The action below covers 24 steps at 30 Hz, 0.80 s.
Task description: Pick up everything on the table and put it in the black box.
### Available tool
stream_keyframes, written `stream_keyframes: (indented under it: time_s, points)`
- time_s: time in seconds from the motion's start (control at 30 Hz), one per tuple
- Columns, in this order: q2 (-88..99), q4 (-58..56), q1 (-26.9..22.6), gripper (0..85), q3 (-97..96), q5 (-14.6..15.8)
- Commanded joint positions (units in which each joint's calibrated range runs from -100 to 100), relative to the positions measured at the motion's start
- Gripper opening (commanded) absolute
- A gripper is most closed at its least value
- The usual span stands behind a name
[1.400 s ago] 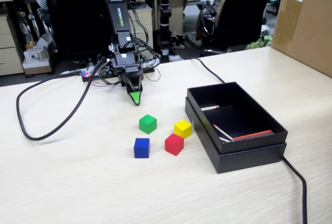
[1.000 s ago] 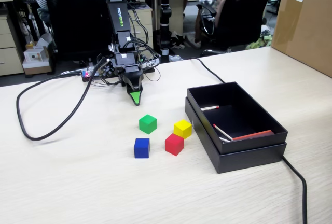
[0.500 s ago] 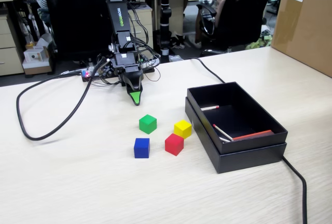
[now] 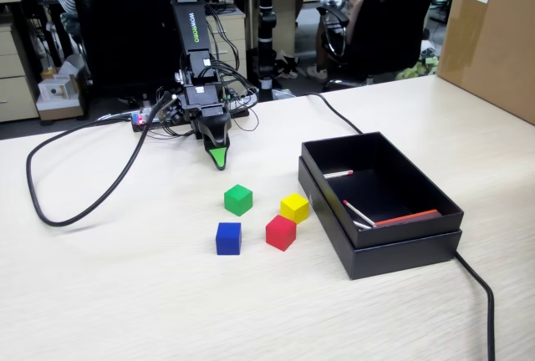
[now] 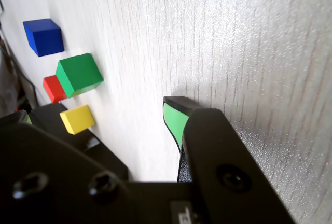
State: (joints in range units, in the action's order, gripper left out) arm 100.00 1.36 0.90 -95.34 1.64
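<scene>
In the fixed view, the hand [image 4: 219,160] points down at the table [image 4: 125,294], its green tip just above the surface, near the green cube [image 4: 238,200] but apart from it. The blue cube [image 4: 228,238], red cube [image 4: 281,232] and yellow cube [image 4: 294,207] sit close together beside the green one. The black box [image 4: 380,202] stands to their right, holding only thin red-and-white sticks [image 4: 358,213].

In the wrist view, one green-faced fingertip [image 5: 175,117] hangs over bare table. The other jaw is hidden, so whether the hand is clenched or released cannot be told. It holds nothing. All four cubes lie at the left edge.
</scene>
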Motion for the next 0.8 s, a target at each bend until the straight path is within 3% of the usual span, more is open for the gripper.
stream_keyframes:
  time_s: [0.0,0.77]
  points:
    - [0.0,-1.7,0.0,49.3,-1.4,-0.1]
    - [0.0,-1.7,-0.1,50.0,-1.4,0.1]
